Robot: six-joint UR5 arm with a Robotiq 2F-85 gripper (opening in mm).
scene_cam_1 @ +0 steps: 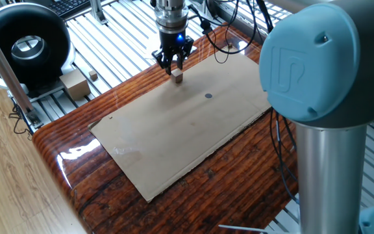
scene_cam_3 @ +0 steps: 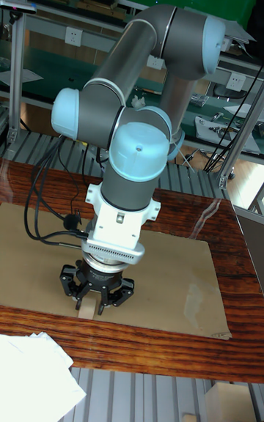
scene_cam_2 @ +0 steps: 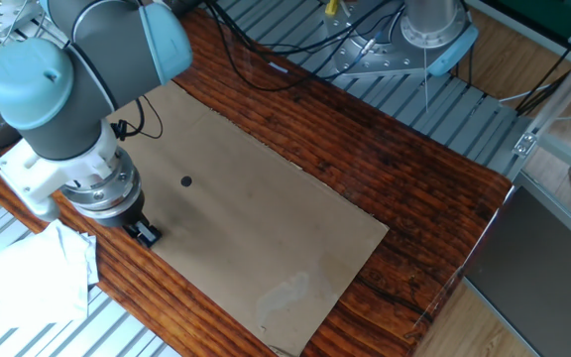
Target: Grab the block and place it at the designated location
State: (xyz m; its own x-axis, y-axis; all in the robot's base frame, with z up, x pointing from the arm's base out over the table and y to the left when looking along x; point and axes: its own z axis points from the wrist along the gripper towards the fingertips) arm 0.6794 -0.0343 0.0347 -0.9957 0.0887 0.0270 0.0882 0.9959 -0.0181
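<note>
The block (scene_cam_1: 177, 77) is a tiny tan wooden cube near the far edge of the tan cardboard sheet (scene_cam_1: 174, 136). My gripper (scene_cam_1: 173, 63) hangs directly over it, open. In the tall fixed view the black fingers (scene_cam_3: 71, 291) stand on either side of the block (scene_cam_3: 88, 308), and I cannot tell whether they touch it. The designated location (scene_cam_1: 208, 96) is a small dark dot on the sheet, a short way right of the block. In the other fixed view the dot (scene_cam_2: 186, 180) shows, while the gripper (scene_cam_2: 147, 236) hides the block.
A larger cardboard box (scene_cam_1: 75, 83) and a black round device (scene_cam_1: 24, 45) sit off the table at the left. Cables (scene_cam_1: 229, 36) lie behind the sheet. White paper (scene_cam_2: 28, 283) lies beside the table's edge near the gripper. The arm's big joint (scene_cam_1: 310, 58) fills the right foreground.
</note>
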